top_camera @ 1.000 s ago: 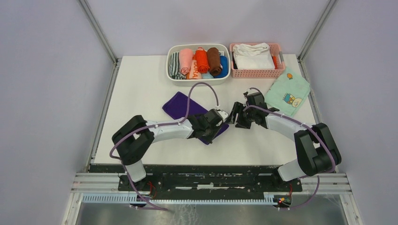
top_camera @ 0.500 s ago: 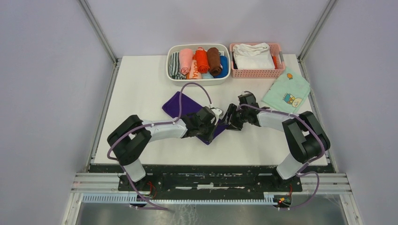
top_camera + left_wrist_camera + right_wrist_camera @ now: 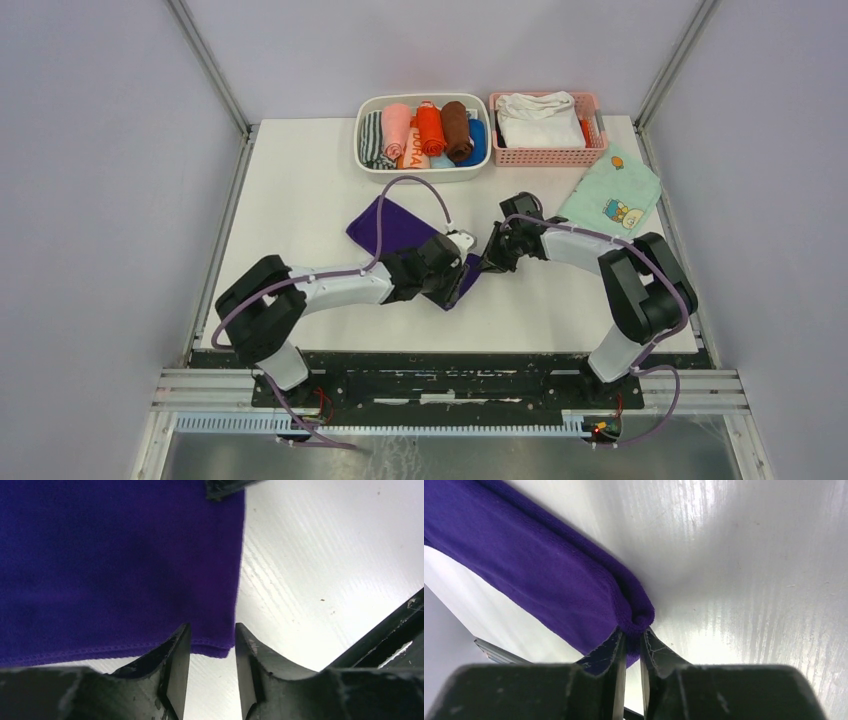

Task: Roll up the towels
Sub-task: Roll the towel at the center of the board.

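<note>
The purple towel (image 3: 392,228) lies flat and unrolled, set diagonally on the surface (image 3: 300,190) just ahead of both arms; no turn of a roll shows on it, so I judge this one barely begun. My right jaws are clenched on one corner of its short right-hand edge, with the cloth bunched into a rounded fold at their tips; my left jaws stand released astride the other, nearer corner of that edge, the cloth lying loose between them and not pinched. A pink towel (image 3: 396,128) sits as a roll in the white tub (image 3: 361,150) at the back, among other rolls, so I take that one as done; what is left, as I read it, is rolling the purple one up from this edge. Beside the tub is a pink basket (image 3: 545,157) holding a white cloth (image 3: 540,120); a mint cloth (image 3: 612,195) lies on the surface to the right, well apart from the towel; neither is in the way. The only hindrance I see is the two arms working close together at that one edge.
</note>
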Controlling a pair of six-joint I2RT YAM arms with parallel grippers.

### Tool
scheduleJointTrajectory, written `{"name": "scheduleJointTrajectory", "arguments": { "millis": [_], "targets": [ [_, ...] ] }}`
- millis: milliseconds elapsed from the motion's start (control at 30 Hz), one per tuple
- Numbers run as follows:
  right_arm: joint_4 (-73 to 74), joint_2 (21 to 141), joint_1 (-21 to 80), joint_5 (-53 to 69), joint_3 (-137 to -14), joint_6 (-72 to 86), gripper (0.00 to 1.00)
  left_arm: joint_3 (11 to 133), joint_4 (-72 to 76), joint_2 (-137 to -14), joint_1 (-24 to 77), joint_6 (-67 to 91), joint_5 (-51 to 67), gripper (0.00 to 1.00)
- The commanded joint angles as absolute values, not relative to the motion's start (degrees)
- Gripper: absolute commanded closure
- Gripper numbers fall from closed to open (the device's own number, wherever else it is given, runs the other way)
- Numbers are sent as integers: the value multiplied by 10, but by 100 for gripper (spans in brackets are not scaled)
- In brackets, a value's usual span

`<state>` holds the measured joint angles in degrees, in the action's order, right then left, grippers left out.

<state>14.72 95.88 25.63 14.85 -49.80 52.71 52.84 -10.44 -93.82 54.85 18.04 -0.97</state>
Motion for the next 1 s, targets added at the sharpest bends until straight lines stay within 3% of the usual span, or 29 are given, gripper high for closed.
{"name": "scheduleJointTrajectory", "arguments": {
  "millis": [0,267,400,567,767,967],
  "targets": [
    [198,963,261,125,-545,542,83,548,-100,-912,596,169,-117,51],
    [234,957,262,108,-566,558,89,580,-89,-963,674,138,-260,29],
    [240,956,262,108,-570,563,89,602,-83,-1005,704,113,-356,29],
    [243,954,261,108,-569,565,89,622,-84,-1050,725,97,-392,32],
    [246,952,261,104,-571,567,89,631,-109,-1083,735,107,-420,46],
    [244,948,262,99,-571,557,89,627,-120,-1068,736,120,-417,82]
  ]
}}
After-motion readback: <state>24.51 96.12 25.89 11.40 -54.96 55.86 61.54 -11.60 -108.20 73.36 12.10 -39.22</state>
